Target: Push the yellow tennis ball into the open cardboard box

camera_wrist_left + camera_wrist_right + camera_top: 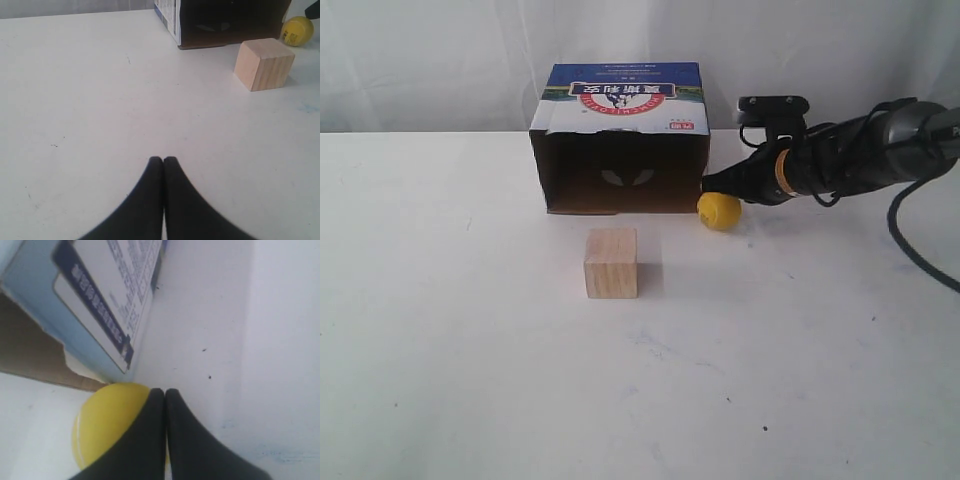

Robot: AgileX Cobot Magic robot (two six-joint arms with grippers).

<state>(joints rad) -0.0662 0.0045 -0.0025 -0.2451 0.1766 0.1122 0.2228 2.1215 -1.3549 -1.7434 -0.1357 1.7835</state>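
Our right jaws are clenched tight with nothing between them, tips right up against the yellow tennis ball (719,211). The ball sits on the bench (470,360) just beneath those tips, beside the corner of the open cardboard box (620,140) and outside its dark mouth. Our left jaws are clenched and empty too, with the wooden cube (264,64) well ahead of them.
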